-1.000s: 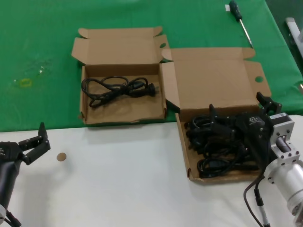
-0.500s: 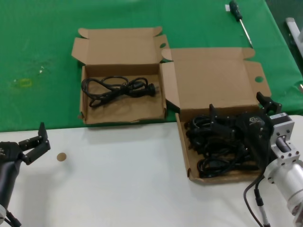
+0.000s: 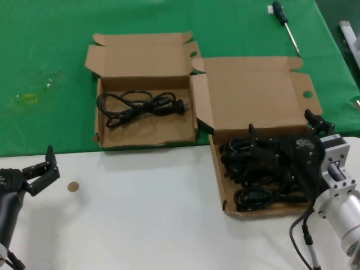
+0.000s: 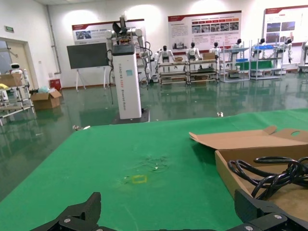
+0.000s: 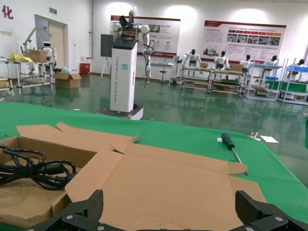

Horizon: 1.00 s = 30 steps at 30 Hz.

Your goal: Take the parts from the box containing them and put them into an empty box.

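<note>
we are looking down at two brown corrugated cardboard mailer boxes lying open where a green cloth (image 3: 50, 50) is meeting a smooth white tabletop (image 3: 140, 225). the smaller box (image 3: 143, 132), on the left and farther back, is showing a short lid with rounded ear flaps and a low wavy near wall; it is lying wholly on the cloth. one black power cord (image 3: 138, 107) is lying in it as a loose, flat tangle of glossy rubbery cable with a moulded plug at its right end.

the larger box (image 3: 253, 95), just right of the smaller one and touching it at the side flap, is holding up a tall, broad, plain lid panel with a round finger hole in the right flap. its tray is reaching onto the white top and is holding a heap of black coiled cords (image 3: 253, 183), overlapping so that we cannot count them.

our right gripper (image 3: 284, 132) is hanging low over this heap, its dark angular fingers spread wide apart and closing on nothing. our left gripper (image 3: 48, 166) is sitting idle over the white top at the near left, its fingers likewise parted and empty.

a small round brown disc (image 3: 72, 187) is lying on the white top near the left gripper. a screwdriver (image 3: 286, 25) with a dark handle and thin metal shaft is lying on the cloth at the far right.
</note>
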Tool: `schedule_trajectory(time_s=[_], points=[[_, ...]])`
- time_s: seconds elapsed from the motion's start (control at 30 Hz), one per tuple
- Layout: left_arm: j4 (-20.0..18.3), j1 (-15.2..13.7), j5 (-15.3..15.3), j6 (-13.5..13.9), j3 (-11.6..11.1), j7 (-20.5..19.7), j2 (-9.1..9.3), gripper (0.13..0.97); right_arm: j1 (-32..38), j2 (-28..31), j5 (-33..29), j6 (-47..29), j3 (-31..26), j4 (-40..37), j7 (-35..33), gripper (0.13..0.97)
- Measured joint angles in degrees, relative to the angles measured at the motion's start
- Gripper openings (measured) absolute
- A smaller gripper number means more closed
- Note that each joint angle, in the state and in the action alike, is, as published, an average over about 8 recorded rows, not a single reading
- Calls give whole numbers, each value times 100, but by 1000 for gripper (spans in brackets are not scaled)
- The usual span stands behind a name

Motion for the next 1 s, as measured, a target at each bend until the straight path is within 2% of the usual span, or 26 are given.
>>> schedule_trajectory(time_s=[1.0], points=[[0,0,0,0,0,0,0,966,0,0,0,0,0,0,0,966]])
